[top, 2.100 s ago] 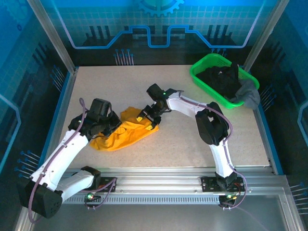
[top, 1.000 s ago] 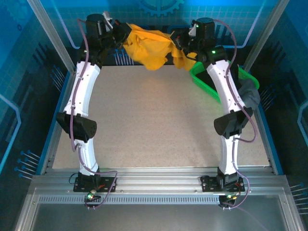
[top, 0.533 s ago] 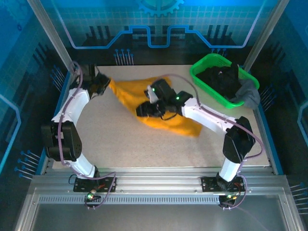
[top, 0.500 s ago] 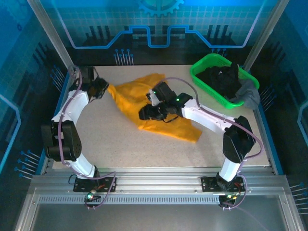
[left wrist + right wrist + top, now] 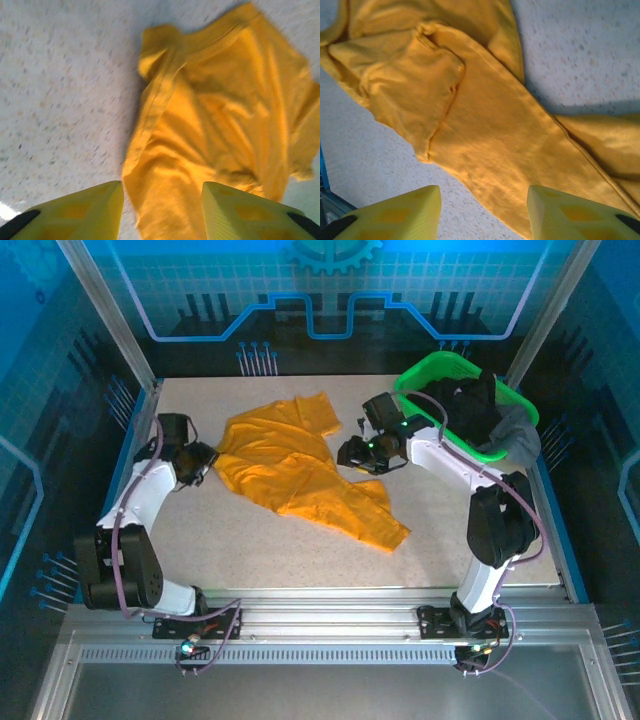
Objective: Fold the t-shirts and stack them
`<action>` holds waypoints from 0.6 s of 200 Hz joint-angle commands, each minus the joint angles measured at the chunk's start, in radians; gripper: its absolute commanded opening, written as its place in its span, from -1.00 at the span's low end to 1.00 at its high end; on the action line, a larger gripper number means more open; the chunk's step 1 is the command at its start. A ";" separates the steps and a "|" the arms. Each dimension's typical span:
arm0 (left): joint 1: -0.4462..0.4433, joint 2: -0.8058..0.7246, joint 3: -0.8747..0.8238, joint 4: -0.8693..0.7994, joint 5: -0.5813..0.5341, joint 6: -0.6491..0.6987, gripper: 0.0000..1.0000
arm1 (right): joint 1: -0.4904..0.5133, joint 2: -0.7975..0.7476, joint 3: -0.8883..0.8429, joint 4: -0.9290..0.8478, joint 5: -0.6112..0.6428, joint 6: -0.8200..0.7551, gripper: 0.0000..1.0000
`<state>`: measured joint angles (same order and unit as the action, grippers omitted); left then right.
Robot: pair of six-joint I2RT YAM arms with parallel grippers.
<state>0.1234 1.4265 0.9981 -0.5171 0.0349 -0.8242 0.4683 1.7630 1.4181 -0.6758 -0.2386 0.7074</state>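
T-shirt (image 5: 296, 476) lies on table (image 5: 450, 535) between left pincer (image 5: 206, 459) and right pincer (image 5: 350, 452), both spread apart

Counter (image 5: 250, 550) is carrying one plain orange-yellow soft-cloth t-shirt (image 5: 300, 475) and one bright green plastic basket (image 5: 440, 360); dark clothes (image 5: 470, 410) inside, uncountable.

No legible text, no labels, brands, numbers or signs anywhere in view
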 commanded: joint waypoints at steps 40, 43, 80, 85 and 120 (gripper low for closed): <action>-0.027 0.047 -0.103 0.084 0.054 -0.044 0.09 | 0.000 -0.002 -0.102 -0.028 -0.014 0.043 0.00; -0.027 0.057 -0.099 0.091 0.051 -0.039 0.08 | 0.000 -0.003 -0.102 -0.029 -0.014 0.042 0.00; -0.028 0.243 -0.015 0.120 0.089 0.005 -0.02 | -0.015 -0.027 -0.109 -0.046 -0.010 0.040 0.00; -0.030 0.262 -0.010 0.130 0.096 0.006 -0.03 | -0.019 -0.033 -0.114 -0.045 -0.010 0.043 0.00; -0.041 0.354 0.015 0.166 0.098 0.015 -0.17 | -0.057 -0.073 -0.178 -0.036 -0.011 0.067 0.00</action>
<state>0.0937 1.7378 0.9760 -0.3824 0.1047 -0.8352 0.4488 1.7386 1.2839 -0.6891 -0.2428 0.7483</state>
